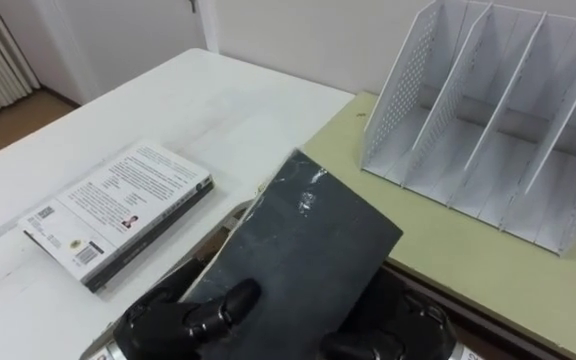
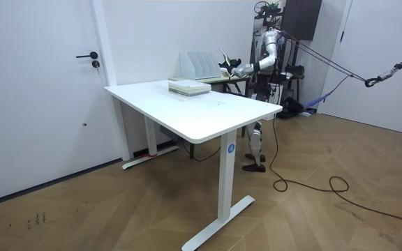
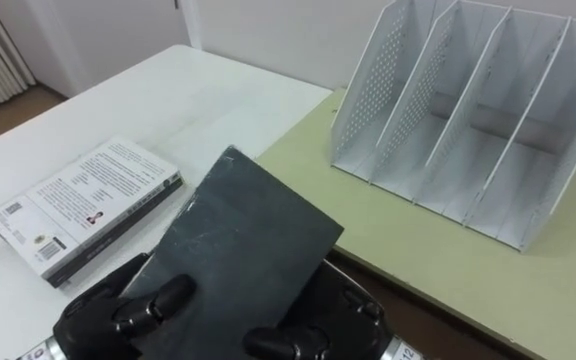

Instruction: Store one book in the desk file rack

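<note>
Left hand (image 1: pixel 178 318) and right hand (image 1: pixel 393 338) both clenched on book (image 1: pixel 308 240), thumbs over its cover, holding it tilted in air over worktop (image 1: pixel 218 100) edge, short of rack (image 1: pixel 398 90), probably to line it up for an empty slot; other book (image 1: pixel 118 210) flat on worktop, left.

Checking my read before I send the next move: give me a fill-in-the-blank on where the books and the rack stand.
1. The dark book is held in ____ robot hands: left robot hand and right robot hand.
2. The file rack stands on the pale green desk and is ____.
3. The white-covered book lies flat on the ____ table.
Missing words: both; empty; white.
</note>
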You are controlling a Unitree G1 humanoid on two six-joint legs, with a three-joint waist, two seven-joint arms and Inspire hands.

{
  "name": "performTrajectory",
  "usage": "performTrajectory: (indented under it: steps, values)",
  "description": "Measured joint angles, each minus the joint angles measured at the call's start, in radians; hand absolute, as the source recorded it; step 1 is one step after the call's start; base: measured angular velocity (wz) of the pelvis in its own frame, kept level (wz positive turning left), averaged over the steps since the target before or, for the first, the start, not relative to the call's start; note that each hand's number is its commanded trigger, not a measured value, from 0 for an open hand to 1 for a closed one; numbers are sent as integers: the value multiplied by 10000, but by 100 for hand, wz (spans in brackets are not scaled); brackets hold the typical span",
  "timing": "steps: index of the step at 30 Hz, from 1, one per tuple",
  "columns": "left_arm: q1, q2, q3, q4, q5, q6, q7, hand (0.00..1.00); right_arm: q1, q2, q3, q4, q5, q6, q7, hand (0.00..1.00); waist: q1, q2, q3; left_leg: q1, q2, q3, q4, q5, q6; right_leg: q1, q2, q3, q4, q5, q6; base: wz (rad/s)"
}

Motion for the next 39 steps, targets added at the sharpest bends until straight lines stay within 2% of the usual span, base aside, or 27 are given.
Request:
performTrajectory:
  steps: [3, 4, 6, 7, 16, 18, 22, 31, 32, 34, 39]
  values:
    - [-1, 1, -1, 1, 0, 41, -69, 100, 9, -30, 1, 0, -6, 47, 150, 0, -6, 5, -2, -89, 34, -3, 150, -72, 5, -4, 19, -10, 9, 1, 1, 0]
    - [-1, 2, -1, 1, 0, 66, -83, 100, 11, -48, 3, 1, -6, 55, 166, 6, -5, 4, -2, -89, 36, -3, 156, -79, 5, -2, 21, -10, 13, 1, 1, 0]
    - [-3, 4, -1, 3, 7, 118, -135, 100, 10, -99, 8, 1, -3, 69, 176, 63, -5, 1, -4, -91, 37, -3, 162, -80, 6, -1, 20, -13, 13, 1, 1, 0]
    - [-4, 9, -1, 3, 7, 132, -140, 100, 10, -100, 12, 1, -3, 77, 180, 100, -5, 2, -4, -91, 37, -3, 163, -80, 6, -1, 20, -14, 13, 1, 1, 0]
    - [-28, 217, -34, 4, 7, 248, -400, 100, 11, -254, 74, 49, -1, 185, 321, 100, -6, 11, -3, -103, 45, -3, 163, -95, -7, -4, 26, -25, 2, 1, 1, 0]
    - [-113, 279, -247, 3, 12, 300, -524, 100, 11, -255, 74, 49, -1, 237, 336, 100, 12, 16, -4, -106, 45, -3, 163, -100, -6, -3, 26, -26, 1, 1, 2, 0]
    - [-137, 287, -487, -1, 29, 355, -818, 100, 10, -254, 162, 49, -2, 243, 314, 100, 7, 29, -3, -109, 47, -2, 163, -107, -6, -7, 27, -26, 1, 1, 2, 0]
    - [-150, 213, -527, 54, 2, 353, -796, 100, 13, -293, 298, 42, 298, 242, 55, 100, 76, 145, 23, -99, 111, 95, 307, -188, -31, -78, 55, 23, 154, -28, -26, -3]
    - [-151, 205, -530, 115, 0, 354, -795, 53, 12, -331, 377, 41, 390, 242, -62, 100, 80, 163, 11, -103, 116, 121, 307, -188, -31, -104, 53, 38, 181, -38, -37, -5]
    - [-152, 137, -546, 246, -26, 355, -785, 0, 13, -329, 408, 39, 424, 245, -213, 100, 39, 196, -11, -102, 118, 136, 310, -187, -32, -114, 52, 46, 195, -43, -43, -2]
    - [-147, -9, -519, 433, 18, 346, -758, 0, 13, -331, 310, -1, 384, 244, -467, 100, -16, 250, -51, -38, 117, 191, 305, -183, -33, -55, 49, 66, 191, -46, -41, 0]
